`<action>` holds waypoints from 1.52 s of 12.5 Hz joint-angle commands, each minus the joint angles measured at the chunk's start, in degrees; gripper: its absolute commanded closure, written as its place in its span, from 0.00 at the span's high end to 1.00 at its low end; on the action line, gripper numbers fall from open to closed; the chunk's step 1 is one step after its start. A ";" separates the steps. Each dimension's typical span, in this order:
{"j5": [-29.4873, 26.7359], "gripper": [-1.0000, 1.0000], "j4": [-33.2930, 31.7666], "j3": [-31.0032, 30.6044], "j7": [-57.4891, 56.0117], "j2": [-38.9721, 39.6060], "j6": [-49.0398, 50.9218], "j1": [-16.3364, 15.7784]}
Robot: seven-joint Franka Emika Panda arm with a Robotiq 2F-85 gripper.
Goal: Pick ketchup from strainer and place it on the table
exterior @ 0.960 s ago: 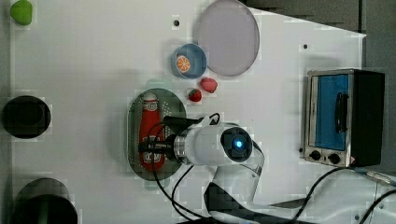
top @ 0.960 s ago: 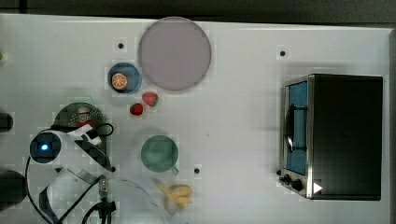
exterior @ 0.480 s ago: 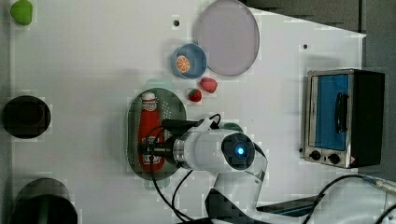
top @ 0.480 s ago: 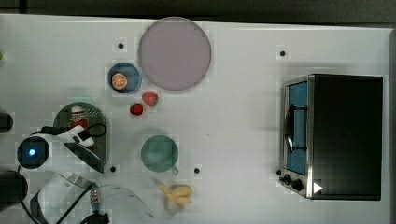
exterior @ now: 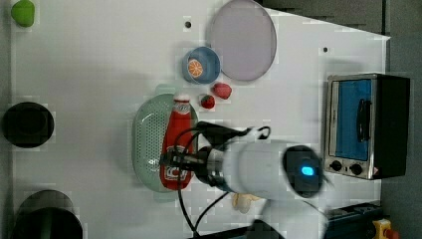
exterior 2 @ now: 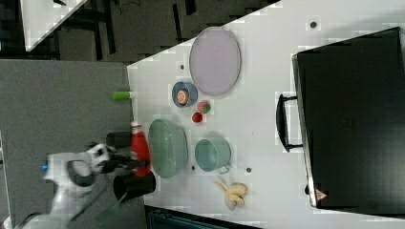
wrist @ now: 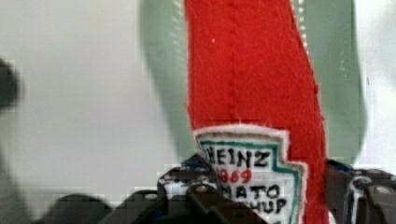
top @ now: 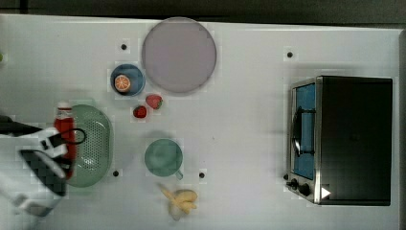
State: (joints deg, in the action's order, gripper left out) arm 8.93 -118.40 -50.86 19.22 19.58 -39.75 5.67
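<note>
- Ketchup (exterior: 176, 144) sits gripped at its label end by the gripper (exterior: 174, 162), whose fingers stand partly open, one on each side of the bottle; the wrist view shows the label (wrist: 252, 182) between the finger parts.
- Bottle position: in the left view it lies over the strainer (exterior: 147, 144), along the strainer's right side, white cap pointing to the left view's top.
- In the right view the ketchup (exterior 2: 139, 145) appears just beside the strainer (exterior 2: 167, 148), at the right view's left of it; whether it touches the rim I cannot tell.
- Top view: ketchup (top: 64, 129) at the left rim of the strainer (top: 93, 146), arm partly over it.
- Table (top: 249, 143) also holds a green cup (top: 163, 157), a banana (top: 181, 200), two strawberries (top: 147, 106), a blue bowl (top: 127, 79) with an orange slice, a round plate (top: 179, 54) and a toaster oven (top: 342, 139).
</note>
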 commanded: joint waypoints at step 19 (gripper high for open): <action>-1.33 0.60 19.20 26.12 -36.17 -2.02 21.78 16.47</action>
State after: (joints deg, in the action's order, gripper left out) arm 7.18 -98.09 -22.27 -12.83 18.76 -18.10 24.63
